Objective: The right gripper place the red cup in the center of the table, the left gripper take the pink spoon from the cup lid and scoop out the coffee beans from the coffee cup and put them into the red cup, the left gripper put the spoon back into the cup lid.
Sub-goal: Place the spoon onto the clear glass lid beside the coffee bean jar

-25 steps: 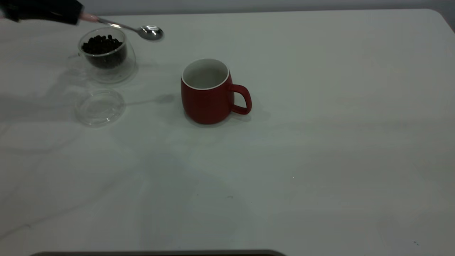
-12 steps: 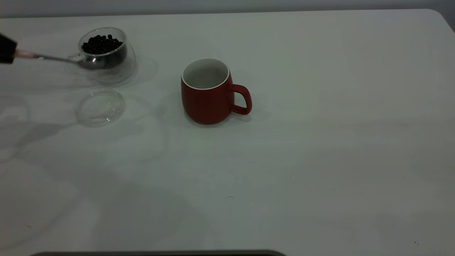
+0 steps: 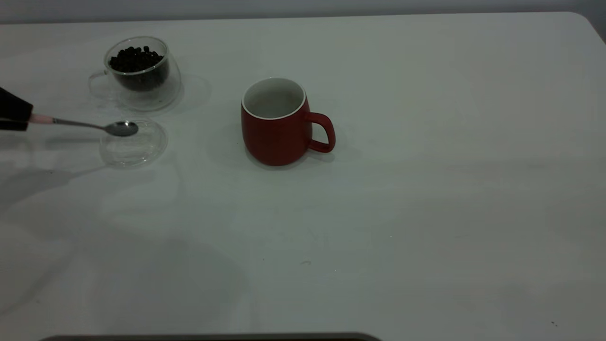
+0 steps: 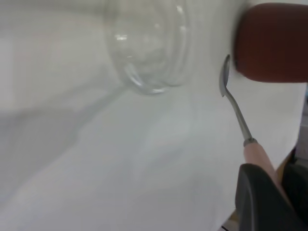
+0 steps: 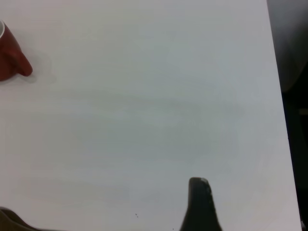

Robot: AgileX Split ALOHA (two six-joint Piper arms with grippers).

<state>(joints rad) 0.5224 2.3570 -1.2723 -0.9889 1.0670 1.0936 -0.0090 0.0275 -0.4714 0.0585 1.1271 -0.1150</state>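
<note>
Standing mid-table as the main obstacle: the rounded dark red ceramic mug (image 3: pixel 277 122), handle pointing right. Lying open right of it and in front: the plain white tabletop (image 3: pixel 450 189). Crowding the far-left side: clear glass cup (image 3: pixel 139 71) heaped with dark beans (image 3: pixel 136 58), flat clear glass lid (image 3: pixel 134 143) just in front, metal-bowled pink-handled spoon (image 3: pixel 90 125) reaching over the lid's edge.

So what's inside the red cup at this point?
The red cup shows only its white inner wall; no coffee beans are visible in it, though its bottom is hidden behind the near rim. The beans sit heaped in the coffee cup.
</note>
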